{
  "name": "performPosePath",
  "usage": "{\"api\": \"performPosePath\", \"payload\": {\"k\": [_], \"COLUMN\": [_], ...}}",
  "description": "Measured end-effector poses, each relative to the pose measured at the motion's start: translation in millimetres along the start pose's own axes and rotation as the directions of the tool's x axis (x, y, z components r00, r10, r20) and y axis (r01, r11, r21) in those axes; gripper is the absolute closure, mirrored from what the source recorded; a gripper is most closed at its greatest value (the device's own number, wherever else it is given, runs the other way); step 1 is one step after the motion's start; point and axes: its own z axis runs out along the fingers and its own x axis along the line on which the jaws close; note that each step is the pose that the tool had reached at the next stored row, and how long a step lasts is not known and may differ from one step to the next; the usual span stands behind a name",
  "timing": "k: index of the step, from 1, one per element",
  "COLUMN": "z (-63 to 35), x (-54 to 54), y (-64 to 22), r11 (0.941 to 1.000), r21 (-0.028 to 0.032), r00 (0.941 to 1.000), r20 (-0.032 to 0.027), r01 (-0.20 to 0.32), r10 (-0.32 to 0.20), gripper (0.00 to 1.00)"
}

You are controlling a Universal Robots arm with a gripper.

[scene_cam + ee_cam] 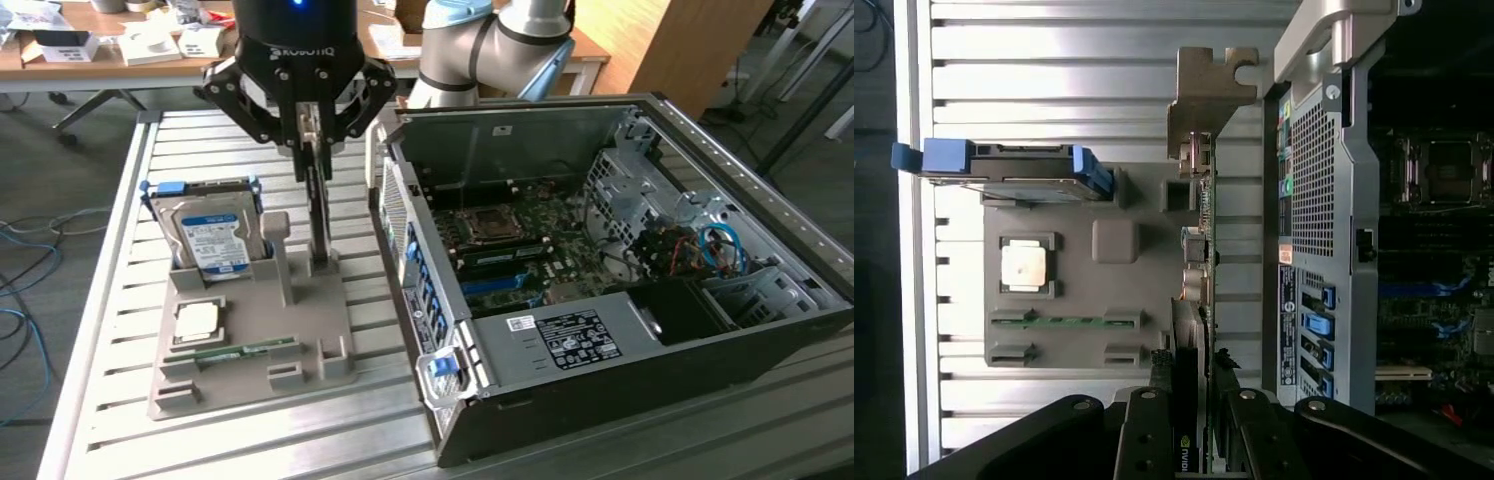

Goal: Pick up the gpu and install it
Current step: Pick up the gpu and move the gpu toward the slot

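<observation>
The gpu [318, 205] stands on edge, a thin dark card reaching from my gripper [311, 140] down to the grey holder [320, 310]. I cannot tell whether its lower end rests in the holder's slot or hangs just above it. In the wrist view the gpu [1194, 300] runs edge-on, with its pale metal bracket [1206, 90] at the far end. My gripper [1192, 365] is shut on the card, one finger on each face. The open computer case [601, 280] lies at the exterior view's right, with its motherboard [534, 240] exposed.
On the holder stand an upright silver hard drive with a blue label [214, 225], a CPU [198, 320] and a green RAM stick [247, 350]. The case's rear panel [1324, 220] sits close beside the card. A slatted metal table [134, 200] carries everything.
</observation>
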Motion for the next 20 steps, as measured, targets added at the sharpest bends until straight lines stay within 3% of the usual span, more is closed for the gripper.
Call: {"api": "performPosePath", "payload": {"k": [10, 16, 20], "z": [-14.8, -15.1, -14.9], "x": [0.0, -1.1, -10.1], "y": [0.6, 0.6, 0.9], "r11": [1.0, 1.0, 1.0], "r21": [-0.0002, -0.0001, -0.0004], "r00": [1.0, 1.0, 1.0], "r20": [0.0, -0.0003, -0.0004], "r01": [0.002, 0.002, 0.002], "r10": [-0.002, -0.002, -0.002], "gripper": [0.74, 0.74, 0.74]}}
